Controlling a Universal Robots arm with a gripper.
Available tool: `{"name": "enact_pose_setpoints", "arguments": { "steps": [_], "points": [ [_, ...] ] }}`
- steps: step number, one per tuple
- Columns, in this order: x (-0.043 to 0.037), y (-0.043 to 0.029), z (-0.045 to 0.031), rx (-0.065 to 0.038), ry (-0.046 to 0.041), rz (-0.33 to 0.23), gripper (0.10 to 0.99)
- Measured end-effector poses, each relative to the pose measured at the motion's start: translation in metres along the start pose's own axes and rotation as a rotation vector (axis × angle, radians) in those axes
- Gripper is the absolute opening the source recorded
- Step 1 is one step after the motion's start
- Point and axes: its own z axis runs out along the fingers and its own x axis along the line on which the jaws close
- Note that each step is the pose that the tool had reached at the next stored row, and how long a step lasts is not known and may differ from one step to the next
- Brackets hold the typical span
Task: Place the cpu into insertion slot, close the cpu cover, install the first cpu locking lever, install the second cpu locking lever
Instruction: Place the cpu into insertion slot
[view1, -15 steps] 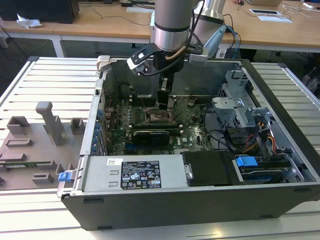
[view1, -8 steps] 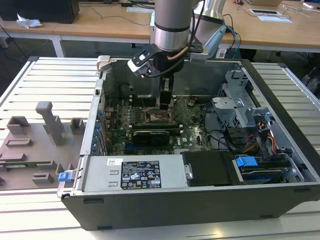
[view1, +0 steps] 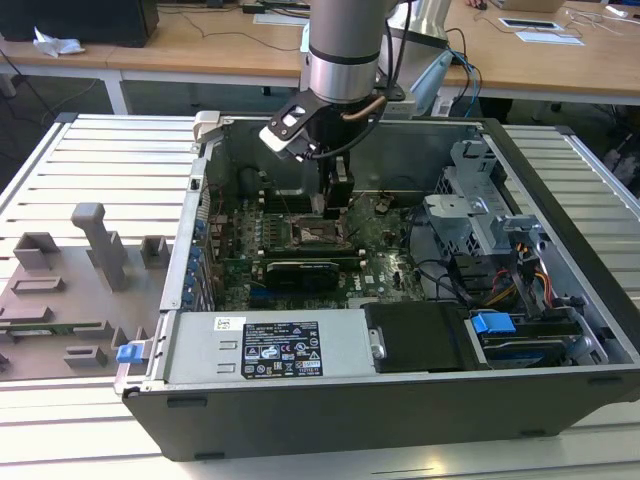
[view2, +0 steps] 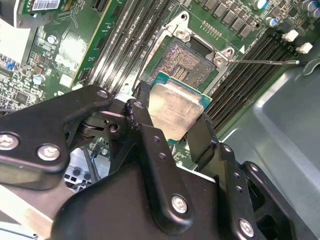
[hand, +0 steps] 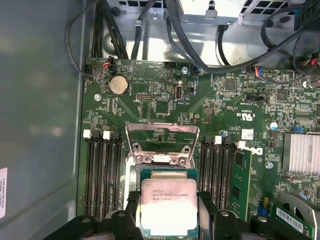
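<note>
My gripper (view1: 335, 205) is shut on the cpu (view2: 175, 112), a flat square chip with a pale metal top, one black finger on each of two opposite edges. In the first wrist view the cpu (hand: 167, 205) sits between the fingers (hand: 131, 212) and hangs close over the insertion slot. The insertion slot (view2: 190, 62) is a dark pin field with a silver rim on the green board, partly hidden under the chip. The cpu cover (hand: 162, 128) stands raised open at the slot's far side. A thin wire locking lever (view2: 265, 62) sticks out beside the slot, unlatched.
Black memory slots (hand: 102, 170) flank the socket on both sides. A finned heat sink (hand: 301, 152) and loose cables (hand: 125, 30) lie nearby. The open computer case (view1: 560, 200) walls in the board; a power supply (view1: 265, 345) and drive cage (view1: 480, 215) sit inside.
</note>
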Motion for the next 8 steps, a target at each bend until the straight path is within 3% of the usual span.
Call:
{"name": "enact_pose_setpoints", "arguments": {
  "steps": [8],
  "points": [
    [0.0003,-0.0062,0.0032,0.0,0.0001,0.0,0.541]
  ]
}}
